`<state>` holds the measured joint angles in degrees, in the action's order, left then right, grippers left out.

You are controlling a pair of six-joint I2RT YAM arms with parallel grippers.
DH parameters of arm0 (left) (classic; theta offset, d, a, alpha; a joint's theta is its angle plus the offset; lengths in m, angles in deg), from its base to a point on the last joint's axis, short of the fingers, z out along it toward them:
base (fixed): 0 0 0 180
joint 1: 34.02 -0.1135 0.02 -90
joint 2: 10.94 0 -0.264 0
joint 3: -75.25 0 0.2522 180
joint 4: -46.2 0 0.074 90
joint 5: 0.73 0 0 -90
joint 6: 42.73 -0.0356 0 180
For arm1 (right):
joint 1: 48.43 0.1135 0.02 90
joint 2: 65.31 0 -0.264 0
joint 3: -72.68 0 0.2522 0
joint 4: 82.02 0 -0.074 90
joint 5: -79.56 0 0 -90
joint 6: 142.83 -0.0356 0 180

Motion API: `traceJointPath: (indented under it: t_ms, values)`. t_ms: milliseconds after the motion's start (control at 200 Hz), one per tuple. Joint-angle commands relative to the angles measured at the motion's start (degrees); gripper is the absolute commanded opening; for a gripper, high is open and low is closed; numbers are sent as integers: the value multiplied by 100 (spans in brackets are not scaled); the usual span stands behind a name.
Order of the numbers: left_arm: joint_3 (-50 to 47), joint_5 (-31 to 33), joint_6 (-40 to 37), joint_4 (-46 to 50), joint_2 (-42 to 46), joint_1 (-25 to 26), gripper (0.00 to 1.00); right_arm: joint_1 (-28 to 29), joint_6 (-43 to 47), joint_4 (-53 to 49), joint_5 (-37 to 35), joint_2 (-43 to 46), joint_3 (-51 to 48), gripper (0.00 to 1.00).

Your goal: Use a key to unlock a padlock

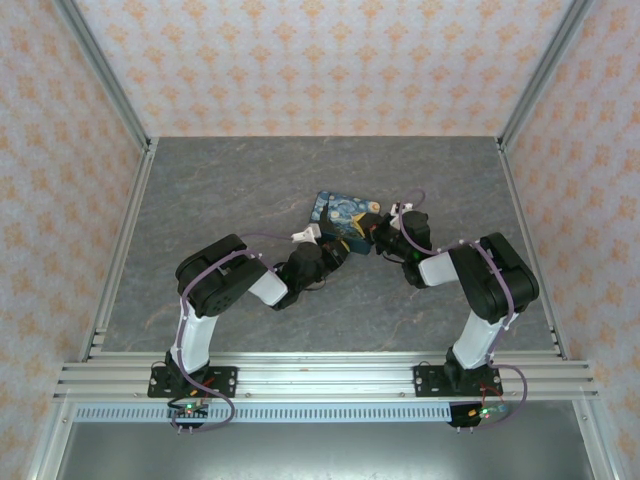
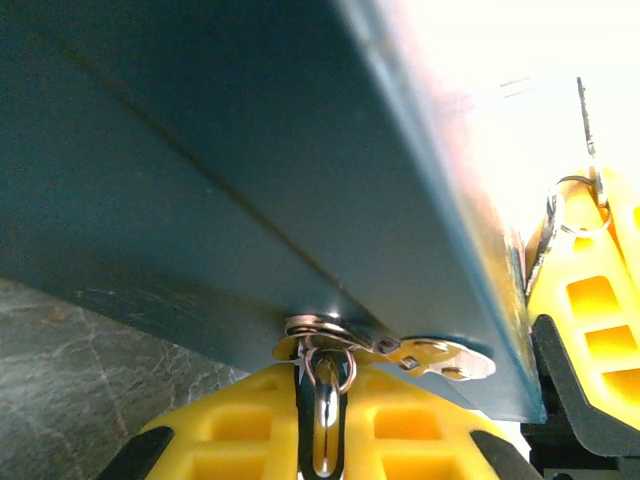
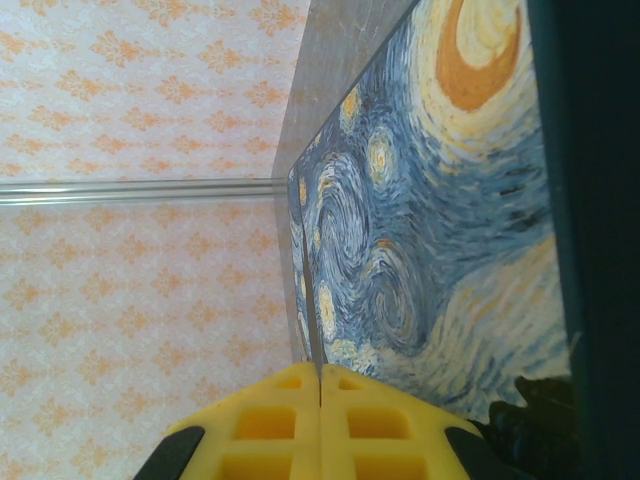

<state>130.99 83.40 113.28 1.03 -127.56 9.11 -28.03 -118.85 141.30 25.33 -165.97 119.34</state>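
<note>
Two things matter here: my left pincer (image 2: 322, 400), nipped nearly shut on the padlock (image 2: 325, 442) right at the edge of the blue box (image 2: 200, 150), must hold it still, while my closed right pincer (image 3: 320, 400) holds the key.

Top view high, looking down on table (image 1: 300, 170), both wrist views very close, sharing blue box (image 1: 340, 212)

Blue box with swirled night-sky print (image 1: 340, 212) rests on grey marbled worktop (image 1: 230, 180), enclosed by orange-patterned walls (image 1: 300, 60) and aluminium rails (image 1: 320, 375).
</note>
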Motion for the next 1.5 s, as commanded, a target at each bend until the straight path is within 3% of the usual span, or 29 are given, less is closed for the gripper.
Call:
traceJointPath:
  t_ms: [0, 285, 746, 1021, 1496]
  values:
    - [25, -37, 79, 661, 60, 37, 0, -17, 54, -287, 61, 67, -39, 0]
    - [-78, -156, 370, 1030, 371, -96, 0, -14, 486, -1289, 333, 1391, -162, 0]
    - [51, -1334, 436, 1526, 986, -600, 0, 122, 525, -1668, 438, 2929, -1666, 0]
    - [88, -1787, 666, 1264, 1019, -666, 0, 635, 391, -1344, 38, 2618, -1919, 0]
    - [-19, -2309, 892, 551, 1049, -773, 0, 676, 344, -1111, -43, 2058, -1799, 0]
